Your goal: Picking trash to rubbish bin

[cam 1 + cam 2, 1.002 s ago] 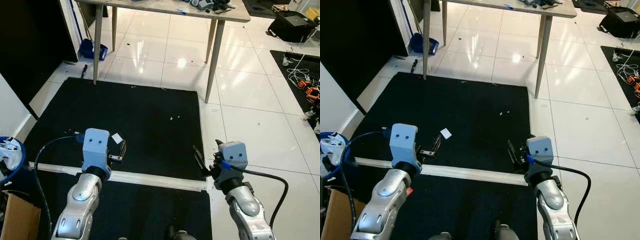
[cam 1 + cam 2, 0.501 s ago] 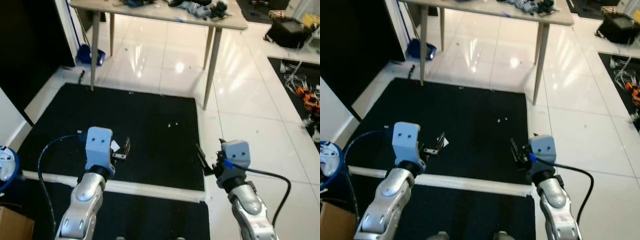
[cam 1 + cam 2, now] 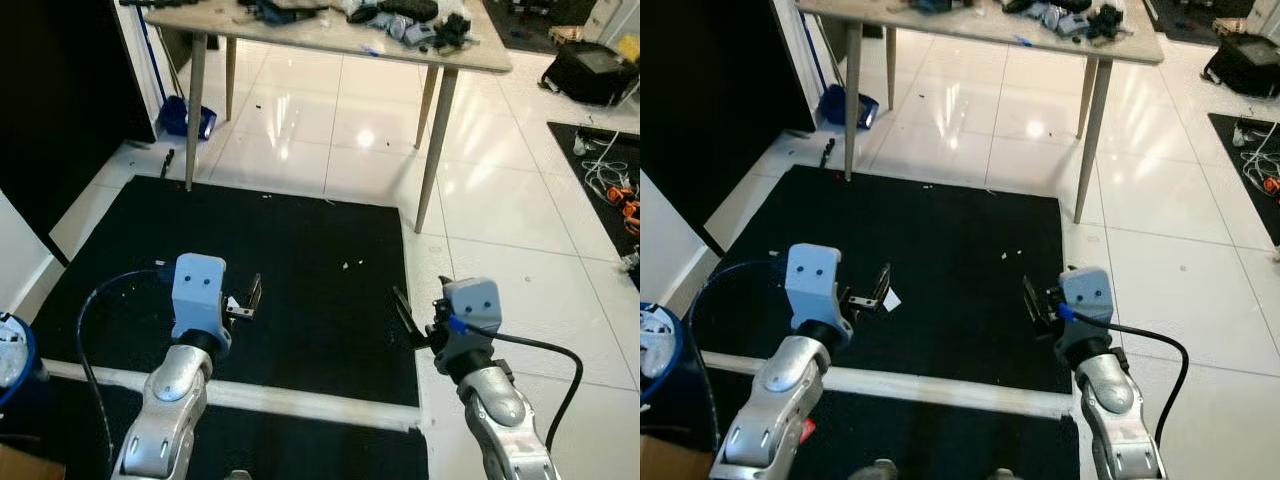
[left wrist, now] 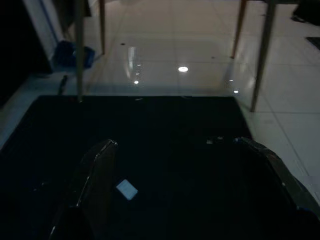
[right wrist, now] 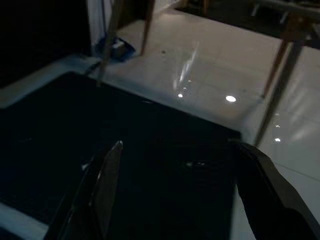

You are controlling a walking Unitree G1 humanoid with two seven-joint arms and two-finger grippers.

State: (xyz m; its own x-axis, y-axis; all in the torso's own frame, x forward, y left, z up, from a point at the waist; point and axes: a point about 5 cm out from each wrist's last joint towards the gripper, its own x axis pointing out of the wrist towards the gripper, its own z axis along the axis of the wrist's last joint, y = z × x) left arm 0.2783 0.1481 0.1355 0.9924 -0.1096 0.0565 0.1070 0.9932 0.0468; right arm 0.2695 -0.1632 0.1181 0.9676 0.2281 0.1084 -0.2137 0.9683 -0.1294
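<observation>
Floor: glossy white tiles (image 3: 500,210), ceiling lights reflected | Covering: black mat (image 3: 300,260), white strip (image 3: 940,388) across its near part | Furniture: light wooden table (image 3: 300,30) on tapered legs, cluttered top | Left: dark wall (image 3: 50,90); blue dustpan (image 3: 187,110) beside it

black mat (image 3: 300,260) on white tile floor (image 3: 500,220) | desk (image 3: 300,25) beyond mat, cluttered top | blue dustpan (image 3: 186,108) by desk leg | black case (image 3: 590,72) far right | cables (image 3: 610,165) on right dark mat
</observation>
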